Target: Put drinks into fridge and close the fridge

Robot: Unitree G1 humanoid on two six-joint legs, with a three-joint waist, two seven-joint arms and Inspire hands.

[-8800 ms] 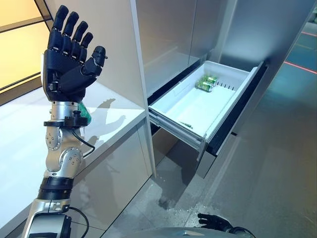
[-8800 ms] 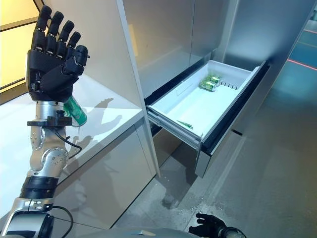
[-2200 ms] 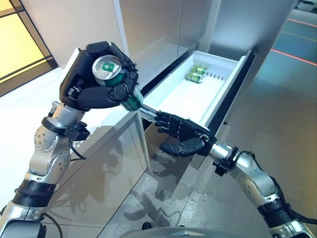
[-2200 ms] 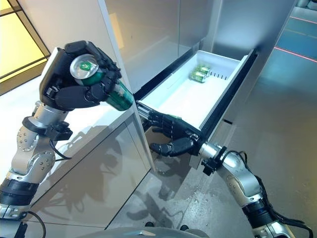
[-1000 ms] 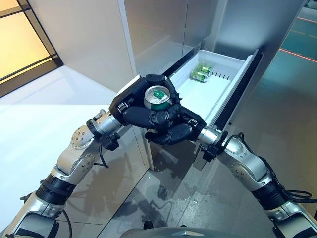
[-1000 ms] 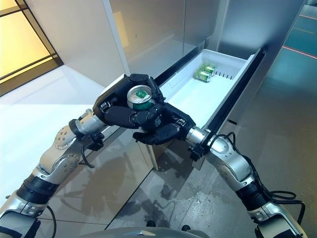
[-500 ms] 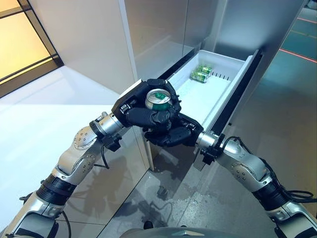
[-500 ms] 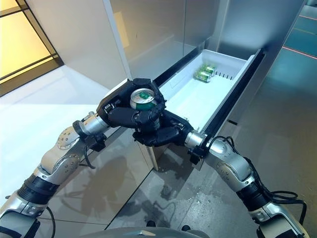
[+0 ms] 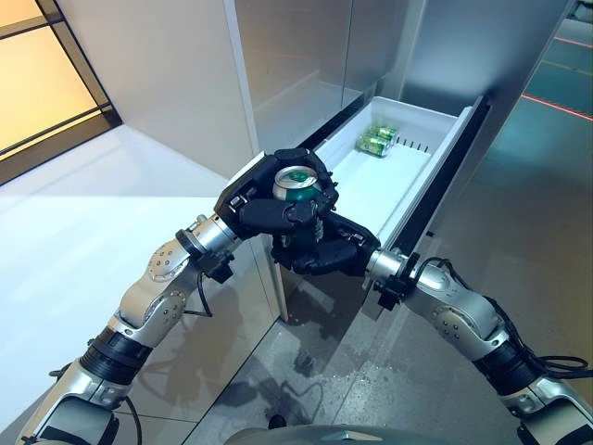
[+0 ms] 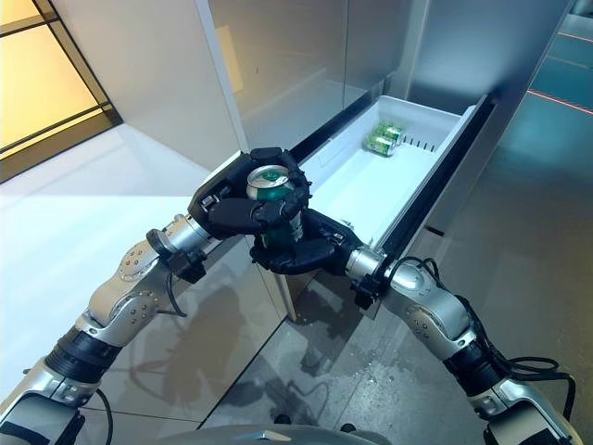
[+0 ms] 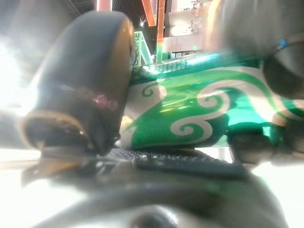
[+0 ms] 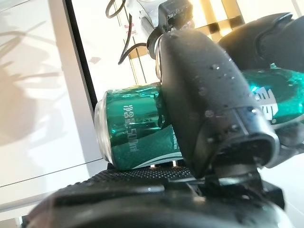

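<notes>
A green can (image 9: 295, 183) is upright between both hands, above the near corner of the open white fridge drawer (image 9: 437, 153). My left hand (image 9: 252, 199) is curled round its upper part, thumb and fingers on the can in the left wrist view (image 11: 190, 114). My right hand (image 9: 335, 256) cups it from below, and in the right wrist view its thumb lies across the can (image 12: 135, 137), which rests on the palm. More green cans (image 9: 378, 140) lie at the far end of the drawer.
A white counter (image 9: 83, 232) stretches to the left, its edge panel under my left arm. The steel fridge front (image 9: 306, 46) rises behind the drawer. The grey floor (image 9: 519, 232) lies to the right of the drawer's dark front.
Both hands have moved a long way toward the drawer with the can. My right hand has closed up under the can, which my left hand still holds.
</notes>
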